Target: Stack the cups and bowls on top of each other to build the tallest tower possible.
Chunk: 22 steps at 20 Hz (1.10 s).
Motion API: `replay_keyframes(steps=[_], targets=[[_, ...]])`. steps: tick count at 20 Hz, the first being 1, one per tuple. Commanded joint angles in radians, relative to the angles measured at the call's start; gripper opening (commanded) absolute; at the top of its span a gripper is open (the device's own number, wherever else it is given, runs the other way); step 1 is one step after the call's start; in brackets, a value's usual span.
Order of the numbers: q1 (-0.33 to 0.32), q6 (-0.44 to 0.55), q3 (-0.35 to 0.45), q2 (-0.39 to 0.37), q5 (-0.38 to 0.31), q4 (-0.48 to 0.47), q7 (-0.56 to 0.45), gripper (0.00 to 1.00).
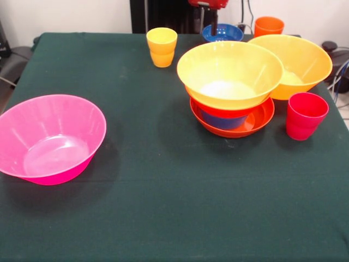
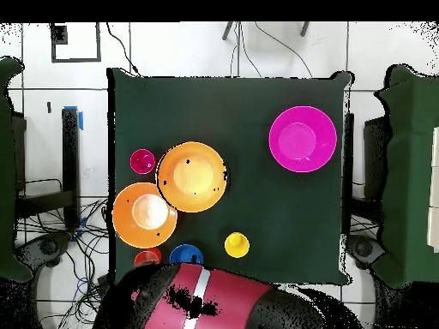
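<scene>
The table (image 1: 142, 218) wore a dark green cloth. The tower (image 1: 232, 90) stood right of centre in the front view: a shallow red-orange bowl (image 1: 256, 123) lowest, a small blue bowl (image 1: 221, 121) in it, a second red-orange bowl (image 1: 229, 111) above that, and a large yellow bowl (image 1: 230, 71) on top. A second large yellow-orange bowl (image 1: 300, 63) sat just behind and beside the tower, touching it or nearly so. The red-pink cup (image 1: 304, 115) stood upright near the tower's right side. The big pink bowl (image 1: 49, 136) rested well apart at the left edge. The yellow cup (image 1: 162, 47) stood upright toward the far side, with another blue bowl (image 1: 222, 33) and the orange cup (image 1: 269, 25) at the far edge. The arm (image 2: 201, 300) showed red at the robot's base; whether its gripper was clenched or released could not be told.
</scene>
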Motion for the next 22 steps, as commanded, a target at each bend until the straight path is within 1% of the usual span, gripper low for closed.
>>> replay_keyframes(steps=[1, 4, 13, 22], targets=[[0.022, 0.049, 0.058, 0.021, -0.014, -0.125, 0.067, 1.00], [0.028, 0.035, 0.056, 0.043, -0.008, -0.134, 0.072, 1.00], [0.036, 0.026, 0.048, 0.061, 0.000, -0.144, 0.076, 1.00], [0.043, 0.007, 0.037, 0.100, 0.002, -0.168, 0.078, 1.00]])
